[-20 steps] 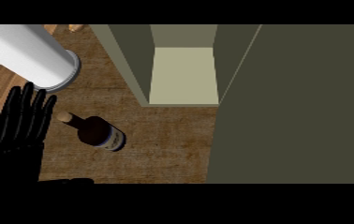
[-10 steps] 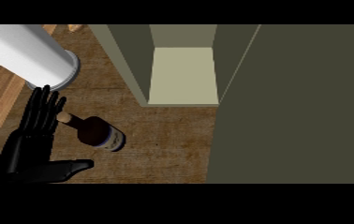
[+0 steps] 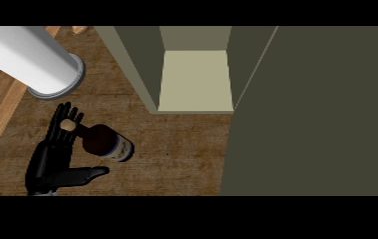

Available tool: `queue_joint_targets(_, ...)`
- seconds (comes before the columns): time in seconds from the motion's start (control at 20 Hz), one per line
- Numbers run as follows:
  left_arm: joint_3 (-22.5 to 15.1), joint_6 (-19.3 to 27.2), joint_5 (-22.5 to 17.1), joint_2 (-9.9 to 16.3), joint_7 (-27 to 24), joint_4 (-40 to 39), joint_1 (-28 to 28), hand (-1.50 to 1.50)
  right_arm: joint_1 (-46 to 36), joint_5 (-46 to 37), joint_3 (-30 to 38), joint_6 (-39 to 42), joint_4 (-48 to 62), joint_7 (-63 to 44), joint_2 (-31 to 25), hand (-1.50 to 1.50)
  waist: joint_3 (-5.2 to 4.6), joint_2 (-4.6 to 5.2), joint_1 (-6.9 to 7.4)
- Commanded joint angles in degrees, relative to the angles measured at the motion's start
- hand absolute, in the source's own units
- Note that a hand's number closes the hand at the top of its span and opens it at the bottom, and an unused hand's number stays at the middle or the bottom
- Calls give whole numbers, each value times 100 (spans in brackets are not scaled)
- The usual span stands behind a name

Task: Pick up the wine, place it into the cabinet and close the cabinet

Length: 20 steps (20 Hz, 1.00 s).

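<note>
The wine bottle, dark with a pale cork and a light label, stands on the wooden counter at the lower left. My left hand is just left of it, fingers straight and thumb spread out towards the bottle's base. The fingertips reach the bottle's neck by the cork; I cannot tell if they touch it. The cabinet stands open beyond the bottle, its pale shelf bare. Its dark door is swung open and fills the right side. My right hand does not show.
A large white cylinder lies at the upper left, close behind the hand. The cabinet's left wall rises between the cylinder and the opening. A light wooden edge runs along the far left.
My left hand has moved right, from the view's left edge to beside the bottle, with its thumb now spread. The bottle and cabinet door have not moved.
</note>
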<state>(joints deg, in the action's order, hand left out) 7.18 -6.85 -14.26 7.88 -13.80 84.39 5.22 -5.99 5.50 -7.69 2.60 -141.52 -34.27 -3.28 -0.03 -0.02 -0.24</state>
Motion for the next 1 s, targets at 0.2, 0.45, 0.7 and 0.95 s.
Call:
queue_joint_targets(0.2, 66, -336, 246, -109, -1047, -1330, -223, -150, -221, 79, 26, -86, -61, -19, 118, -150, 1, 1, 23)
queue_joint_targets(0.45, 74, -450, 354, -148, -1367, -2202, -630, -150, 56, 230, 61, 110, -87, 117, 78, -150, 2, 2, 11)
queue_joint_targets(0.7, 171, -849, 257, -52, -1715, -2805, -639, -150, 334, 632, 413, 338, -359, 107, -128, -150, 4, 1, 6)
queue_joint_targets(0.95, 412, -1349, 68, 39, -2287, -3822, -1075, -150, 255, 540, 313, 198, -729, -239, -89, -150, 1, 1, -14)
